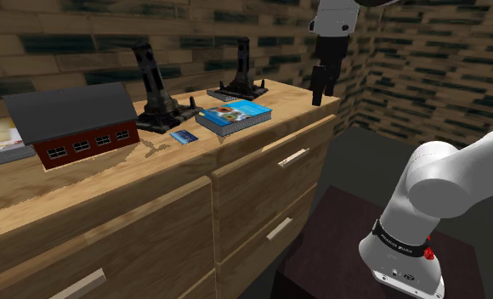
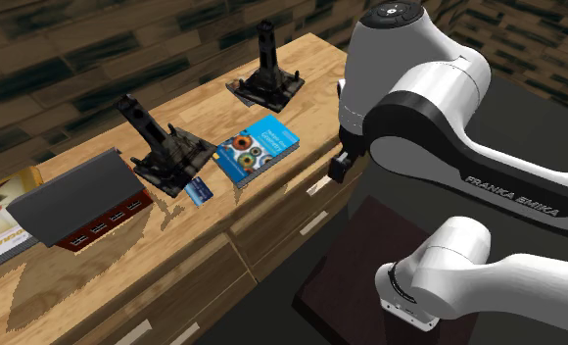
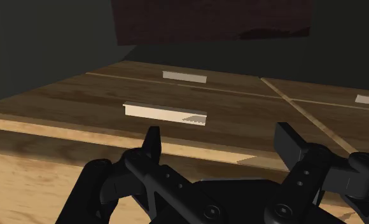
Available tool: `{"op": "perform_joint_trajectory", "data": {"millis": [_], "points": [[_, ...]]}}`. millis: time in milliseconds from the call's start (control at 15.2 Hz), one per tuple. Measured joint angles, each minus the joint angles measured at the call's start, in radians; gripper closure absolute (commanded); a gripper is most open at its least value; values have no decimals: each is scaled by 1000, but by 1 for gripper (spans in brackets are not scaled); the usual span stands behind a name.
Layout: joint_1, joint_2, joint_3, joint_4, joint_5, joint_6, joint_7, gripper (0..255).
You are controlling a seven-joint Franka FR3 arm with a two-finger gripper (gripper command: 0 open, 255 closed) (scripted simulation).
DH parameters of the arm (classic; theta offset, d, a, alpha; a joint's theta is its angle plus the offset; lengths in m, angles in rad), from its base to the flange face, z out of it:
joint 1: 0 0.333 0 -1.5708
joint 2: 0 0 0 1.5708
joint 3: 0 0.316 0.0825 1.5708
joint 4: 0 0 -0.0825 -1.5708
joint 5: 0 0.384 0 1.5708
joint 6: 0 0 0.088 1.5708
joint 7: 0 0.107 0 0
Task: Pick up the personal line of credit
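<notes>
One small flat blue card [image 1: 184,137], the task's thing, lies on the top of the long wooden dresser [image 1: 83,174]. It sits near the front edge, between the red model house with a dark grey roof [image 1: 75,123] and the thick book with a blue printed cover [image 1: 234,115]. It is just in front of the base of the nearer black stand-like figure [image 1: 155,93]. A second black figure [image 1: 240,72] stands farther along, behind the book.

I see the all-black two-finger gripper [image 1: 321,89] hanging over the dresser's end at the shoulder view's right, past the book and well apart from the card. It points downward.

In the second exterior view the gripper [image 2: 339,167] is off the dresser's front edge, beside the book [image 2: 258,147]; the card [image 2: 199,190] is further toward that view's left.

In the wrist view the jaws stand wide with nothing between the fingers [image 3: 153,137]. Beyond them I see the drawer fronts and a pale bar handle [image 3: 165,114].
</notes>
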Motion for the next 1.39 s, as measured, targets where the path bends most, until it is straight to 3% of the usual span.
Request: {"op": "perform_joint_trajectory", "data": {"millis": [198,858,1188,1386], "points": [[5,2,19,-21,14,46,26,0],[31,95,189,-118,77,444,240,0],[18,198,299,-98,58,634,373,0],[-14,290,364,-59,11,747,455,0]]}}
